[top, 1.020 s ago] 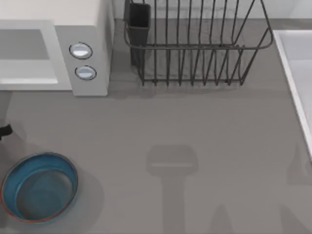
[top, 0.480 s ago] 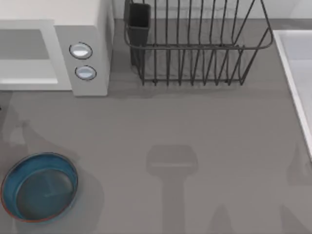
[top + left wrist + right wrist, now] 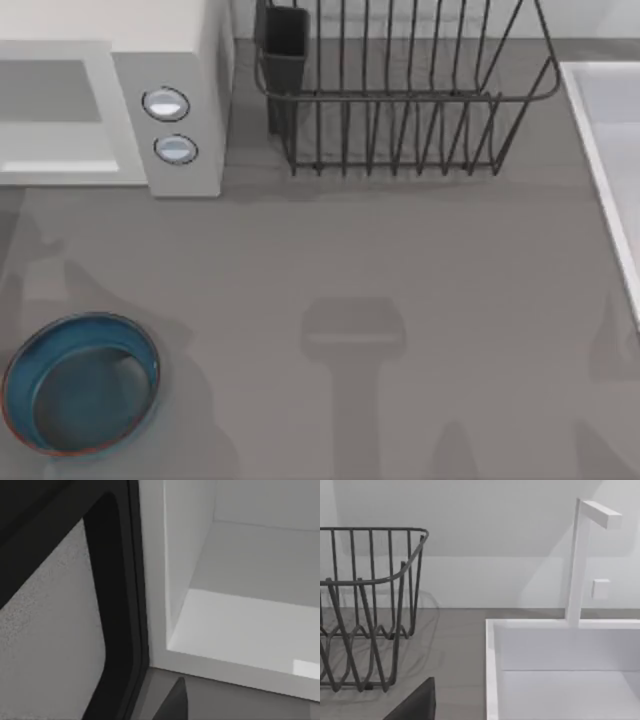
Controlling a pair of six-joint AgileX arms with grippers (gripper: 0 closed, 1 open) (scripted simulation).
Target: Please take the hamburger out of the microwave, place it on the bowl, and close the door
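Observation:
The microwave stands at the table's back left, its light grey cavity open and bare as far as the left wrist view reaches. The door, with a dark frame around a speckled grey window, is swung open beside the cavity. A dark part of my left gripper sits low in front of the cavity's edge, close to the door's hinge side. The blue bowl with its reddish rim rests at the front left, with nothing in it. The hamburger is out of view. My right gripper hangs parked near the rack and sink.
A dark wire dish rack with a black cup holder stands at the back centre. A white sink with a faucet runs along the right edge. Arm shadows fall on the grey tabletop.
The dark tip of my left gripper at the top view's left edge has slid out of that view. Its shadow has spread rightward above and past the bowl.

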